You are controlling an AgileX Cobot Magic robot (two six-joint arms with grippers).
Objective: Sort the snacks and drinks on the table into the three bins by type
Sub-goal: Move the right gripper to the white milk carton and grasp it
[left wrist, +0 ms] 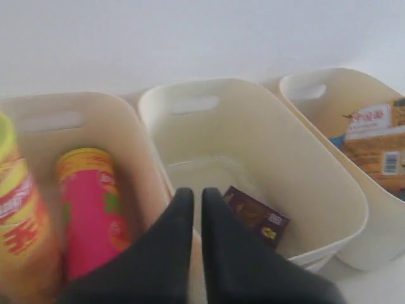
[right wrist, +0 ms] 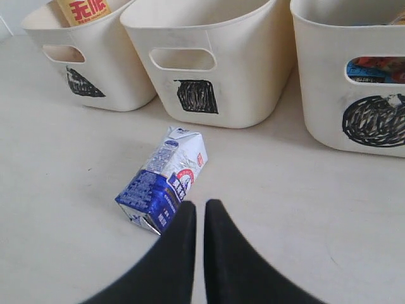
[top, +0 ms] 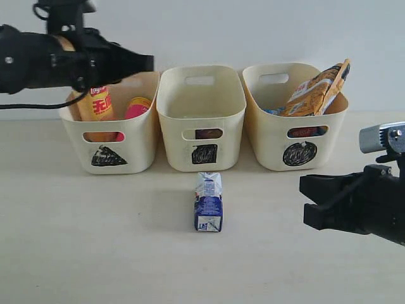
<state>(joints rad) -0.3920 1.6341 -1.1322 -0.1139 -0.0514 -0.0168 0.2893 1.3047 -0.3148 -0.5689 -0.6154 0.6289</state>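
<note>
A blue and white drink carton lies on its side on the table, in front of the square-marked bin. A dark purple carton lies inside that bin. The yellow tube and the pink tube stand in the triangle bin. An orange packet sticks out of the circle bin. My left gripper hangs shut and empty over the wall between the triangle and square bins. My right gripper is shut and empty, above the table well to the right of the blue carton.
The three bins stand in a row at the back against a white wall. A blue packet shows through the circle bin's handle cutout. Bare table lies to the left and front of the carton.
</note>
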